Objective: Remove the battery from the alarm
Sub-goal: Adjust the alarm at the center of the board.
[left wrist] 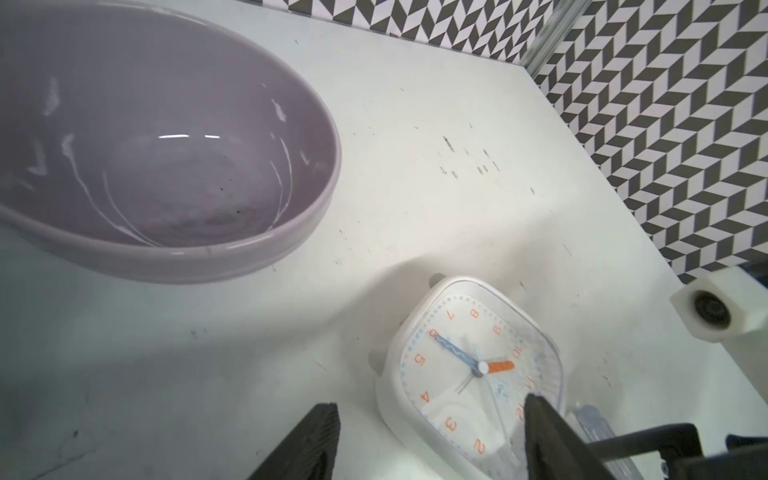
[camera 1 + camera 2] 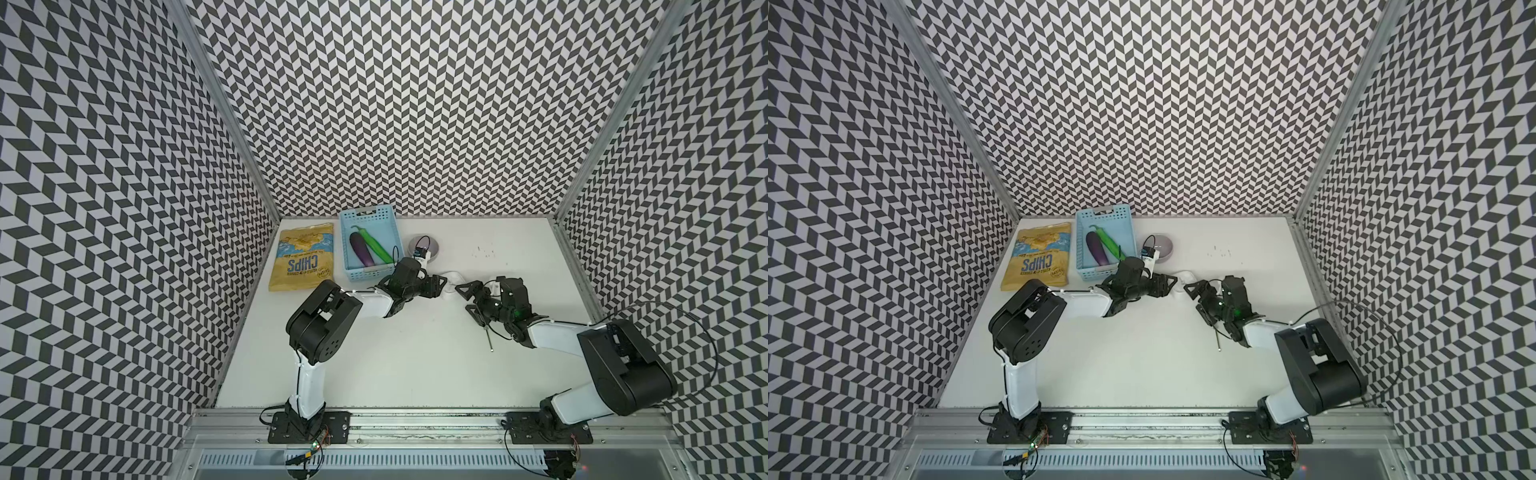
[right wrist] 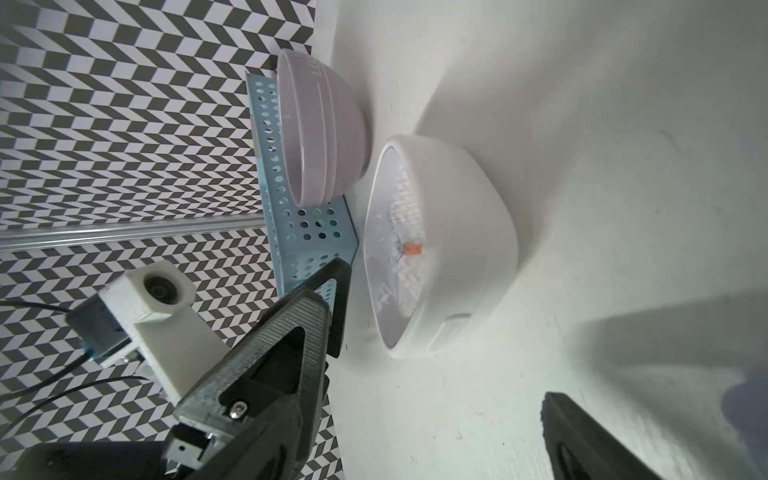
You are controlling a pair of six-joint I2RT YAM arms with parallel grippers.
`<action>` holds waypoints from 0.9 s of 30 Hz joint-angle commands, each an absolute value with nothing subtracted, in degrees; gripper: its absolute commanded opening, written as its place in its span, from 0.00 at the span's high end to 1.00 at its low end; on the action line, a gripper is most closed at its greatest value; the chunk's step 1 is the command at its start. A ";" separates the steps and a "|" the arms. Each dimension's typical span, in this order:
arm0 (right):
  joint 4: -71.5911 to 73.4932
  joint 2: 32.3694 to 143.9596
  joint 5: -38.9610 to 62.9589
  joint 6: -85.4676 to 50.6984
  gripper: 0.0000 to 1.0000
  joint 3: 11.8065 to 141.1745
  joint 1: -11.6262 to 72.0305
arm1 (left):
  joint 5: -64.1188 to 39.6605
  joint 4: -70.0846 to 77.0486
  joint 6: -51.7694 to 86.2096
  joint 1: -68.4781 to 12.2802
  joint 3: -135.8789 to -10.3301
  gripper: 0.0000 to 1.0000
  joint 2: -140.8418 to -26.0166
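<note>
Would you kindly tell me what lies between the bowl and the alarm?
Nothing: in the left wrist view only bare table separates the bowl from the alarm.

The alarm (image 2: pixel 452 277) sits on the table (image 2: pixel 415 353) just before the bowl (image 2: pixel 434 247), the basket (image 2: pixel 368 274) left of the bowl, the chips bag (image 2: pixel 302 257) farther left.
</note>
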State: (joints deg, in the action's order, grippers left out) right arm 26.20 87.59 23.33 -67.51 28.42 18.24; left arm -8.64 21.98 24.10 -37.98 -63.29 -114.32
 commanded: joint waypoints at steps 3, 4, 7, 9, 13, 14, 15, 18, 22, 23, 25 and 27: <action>29.36 91.14 20.26 -69.15 0.06 31.13 18.67 | -7.58 19.43 23.64 -38.23 -68.27 0.32 -118.09; 29.42 91.93 20.13 -69.41 0.06 31.67 18.64 | -8.04 19.42 23.64 -38.23 -68.87 0.32 -118.75; 31.31 94.39 20.40 -70.98 0.10 32.42 18.67 | -9.04 18.00 23.66 -38.30 -71.23 0.36 -120.66; 31.98 96.15 20.74 -71.52 0.13 33.19 18.60 | -9.68 17.47 23.64 -38.32 -72.20 0.39 -121.67; 33.25 98.67 20.70 -71.89 0.19 34.59 18.63 | -12.07 17.84 23.64 -38.41 -72.78 0.55 -122.99; 33.56 99.10 20.57 -71.94 0.22 34.86 18.63 | -12.36 17.92 23.64 -38.56 -72.84 0.59 -123.21; 34.31 99.51 20.57 -72.11 0.24 34.91 18.59 | -12.63 18.09 23.64 -38.67 -72.73 0.62 -123.39; 38.04 100.87 21.50 -72.36 0.35 34.90 18.41 | -13.14 18.19 23.64 -39.10 -72.64 0.68 -123.82; 40.74 100.99 21.14 -71.92 0.36 34.46 18.28 | -14.04 18.97 23.64 -39.37 -71.91 0.70 -123.84; 41.02 100.69 20.90 -71.62 0.36 34.35 18.28 | -14.36 19.12 23.64 -39.46 -71.84 0.71 -123.84; 43.26 100.16 20.57 -70.99 0.36 33.81 18.11 | -15.52 19.68 23.64 -39.64 -71.55 0.71 -123.84; 44.77 99.85 20.65 -70.36 0.38 33.67 18.01 | -16.90 20.57 23.64 -39.81 -71.17 0.71 -123.67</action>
